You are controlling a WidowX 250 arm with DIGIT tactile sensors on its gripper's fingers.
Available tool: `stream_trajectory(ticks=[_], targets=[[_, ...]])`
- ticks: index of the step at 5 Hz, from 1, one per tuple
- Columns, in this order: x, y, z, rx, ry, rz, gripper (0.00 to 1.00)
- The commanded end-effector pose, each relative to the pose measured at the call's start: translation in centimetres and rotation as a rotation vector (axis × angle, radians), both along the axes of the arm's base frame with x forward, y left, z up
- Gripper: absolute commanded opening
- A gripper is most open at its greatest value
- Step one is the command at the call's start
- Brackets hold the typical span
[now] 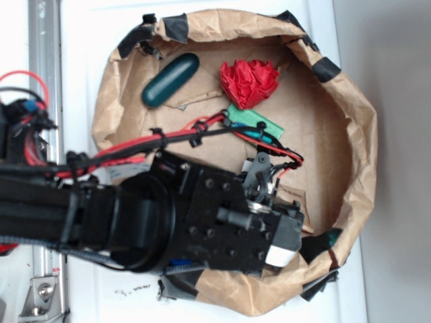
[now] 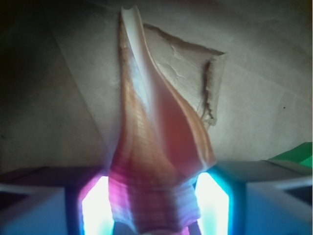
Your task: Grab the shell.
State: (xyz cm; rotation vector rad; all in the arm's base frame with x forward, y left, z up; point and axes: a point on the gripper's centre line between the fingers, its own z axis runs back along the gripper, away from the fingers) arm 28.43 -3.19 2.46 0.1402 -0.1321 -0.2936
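Observation:
The shell [image 2: 156, 147] lies on brown paper in the wrist view. It is tan and orange-brown with a pale opening, and its long tip points away from me. Its wide ribbed body fills the gap between my two glowing pads [image 2: 212, 205], and both sides look to be touching it. My gripper [image 2: 154, 208] is shut on the shell. In the exterior view the gripper [image 1: 273, 215] points down into the lower right of the paper nest. The arm hides the shell there.
A crumpled brown paper wall [image 1: 357, 155] rings the work area. Inside it are a red paper flower [image 1: 249, 82], a dark green oblong object [image 1: 170, 79] and a green card [image 1: 259, 122]. A torn paper patch [image 2: 195, 73] lies beside the shell's tip.

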Motion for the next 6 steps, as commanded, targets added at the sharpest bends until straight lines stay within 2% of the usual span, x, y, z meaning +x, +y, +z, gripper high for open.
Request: stream_trajectory(ticks=[1, 2, 3, 4, 5, 6], targets=[[0.7, 3.0, 10.4, -0.089, -0.174, 0.122, 0.0], [0.4, 4.3, 15.4, -0.054, -0.171, 0.209, 0.0], [-0.2, 4.2, 16.3, -0.03, -0.106, 0.274, 0.0], [-1.9, 2.9, 16.3, -0.072, -0.045, 0.278, 0.0], [-2.8, 1.9, 16.2, -0.042, -0.063, 0.282, 0.0], [-3.5, 2.6, 15.9, -0.064, -0.116, 0.285, 0.0]])
